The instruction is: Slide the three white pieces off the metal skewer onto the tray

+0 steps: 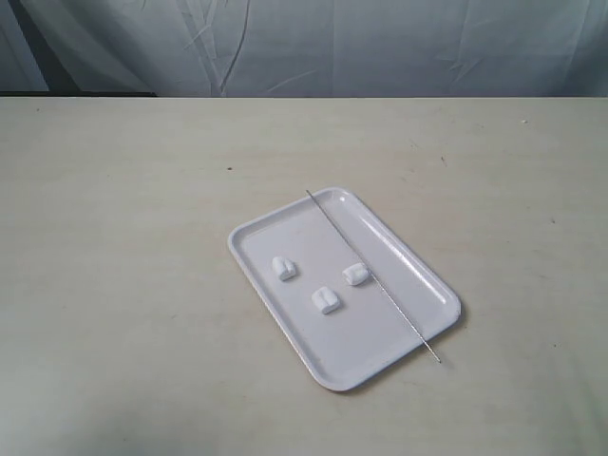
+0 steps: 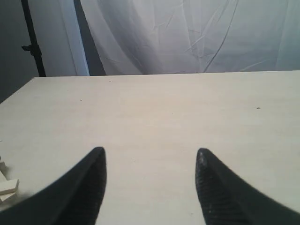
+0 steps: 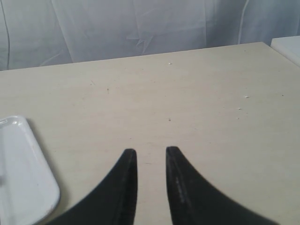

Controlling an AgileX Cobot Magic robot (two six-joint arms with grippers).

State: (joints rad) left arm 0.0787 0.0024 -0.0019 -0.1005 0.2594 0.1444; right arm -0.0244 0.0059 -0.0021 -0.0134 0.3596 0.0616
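Three pieces [image 1: 326,299] lie loose on the tray [image 1: 361,332], and the bare skewer [image 1: 380,286] rests slantwise across its rim beside them, so the job looks done. With nothing left to grip, both arms hang over the table [image 1: 114,285] away from the work. The left gripper [image 2: 150,151] is spread wide and the right gripper [image 3: 151,150] narrowly parted, each empty.

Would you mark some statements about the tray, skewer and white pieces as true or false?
1. The three white pieces lie on the tray. True.
2. One piece is threaded on the metal skewer. False: none is; the skewer is bare.
3. The skewer lies wholly off the tray. False: it lies across the tray.
4. The left tool is open and empty. True.
5. The right tool grips a piece. False: nothing is between its jaws.
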